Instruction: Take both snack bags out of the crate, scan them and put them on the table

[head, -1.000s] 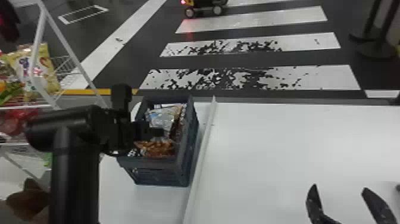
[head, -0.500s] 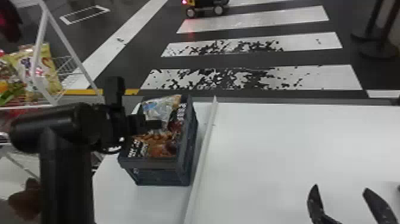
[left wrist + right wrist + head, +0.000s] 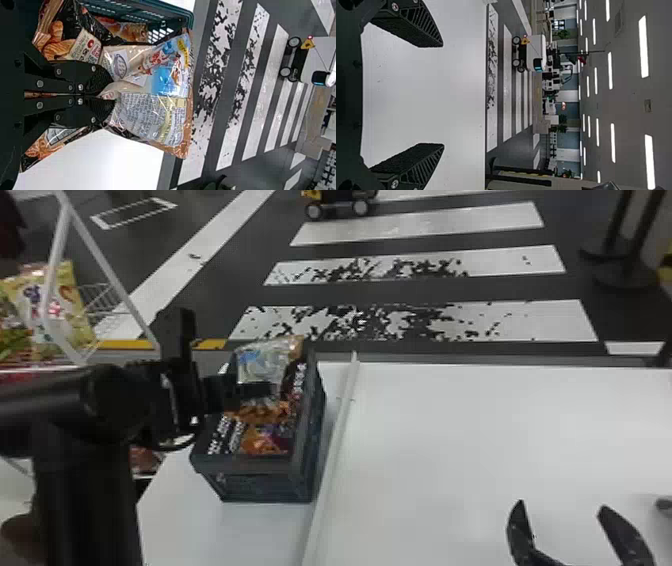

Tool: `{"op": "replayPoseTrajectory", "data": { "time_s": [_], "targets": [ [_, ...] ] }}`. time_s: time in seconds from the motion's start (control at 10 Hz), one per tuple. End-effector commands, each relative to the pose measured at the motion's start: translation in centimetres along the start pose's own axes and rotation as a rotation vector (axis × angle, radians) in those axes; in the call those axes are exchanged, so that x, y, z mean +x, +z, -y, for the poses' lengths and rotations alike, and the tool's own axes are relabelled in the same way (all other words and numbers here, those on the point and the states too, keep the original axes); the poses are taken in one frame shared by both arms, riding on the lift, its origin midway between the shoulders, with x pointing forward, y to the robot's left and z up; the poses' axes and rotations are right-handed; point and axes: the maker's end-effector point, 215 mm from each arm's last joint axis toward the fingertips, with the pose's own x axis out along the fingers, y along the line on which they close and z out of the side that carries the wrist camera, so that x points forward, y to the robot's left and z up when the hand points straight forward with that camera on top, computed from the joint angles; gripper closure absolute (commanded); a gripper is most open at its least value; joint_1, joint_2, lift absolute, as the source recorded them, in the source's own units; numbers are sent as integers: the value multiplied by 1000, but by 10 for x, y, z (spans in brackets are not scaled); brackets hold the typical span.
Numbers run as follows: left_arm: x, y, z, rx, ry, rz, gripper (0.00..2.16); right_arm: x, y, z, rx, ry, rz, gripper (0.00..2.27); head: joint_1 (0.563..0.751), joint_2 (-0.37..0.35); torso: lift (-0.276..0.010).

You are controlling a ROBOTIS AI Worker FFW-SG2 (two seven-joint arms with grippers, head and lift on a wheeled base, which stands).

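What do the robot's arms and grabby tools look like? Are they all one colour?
Mostly black! The smooth, tube-shaped black left arm has a thin black loop, maybe a cable, under its wrist. The black two-fingered left tool and matching right tool have flat, tapering fingers with ribbed sides, plus round silvery screws.

Left fingers point(image 3: 256, 390) together (right fingers point(image 3: 520, 527) apart)

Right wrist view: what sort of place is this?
Probably an indoor exhibition or test hall: long white ceiling lights, a dark floor with white crosswalk stripes, and a boxy white wheeled vehicle.
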Motion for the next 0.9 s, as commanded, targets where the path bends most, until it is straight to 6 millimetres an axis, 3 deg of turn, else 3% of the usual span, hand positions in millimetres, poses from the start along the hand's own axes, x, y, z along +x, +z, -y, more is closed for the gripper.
{"op": "replayPoseTrajectory", "data": {
  "time_s": [0.0, 0.2, 0.4, 0.8],
  "targets": [
    [-8, 0, 12, 6, -21, 19, 2135, 0, -3, 0, -5, 0, -10, 97, 695, 257, -93],
    [-14, 7, 20, 20, -31, 40, 2135, -1, -3, -3, -5, 3, -9, 97, 695, 247, -93],
    [-16, 7, 43, 25, -79, 52, 2135, 0, -6, -2, -10, 1, -19, 100, 695, 239, -93],
    [1, -21, 128, 94, -179, 2, 2135, 0, -5, -6, -12, 3, -18, 100, 695, 164, -93]
  ]
}}
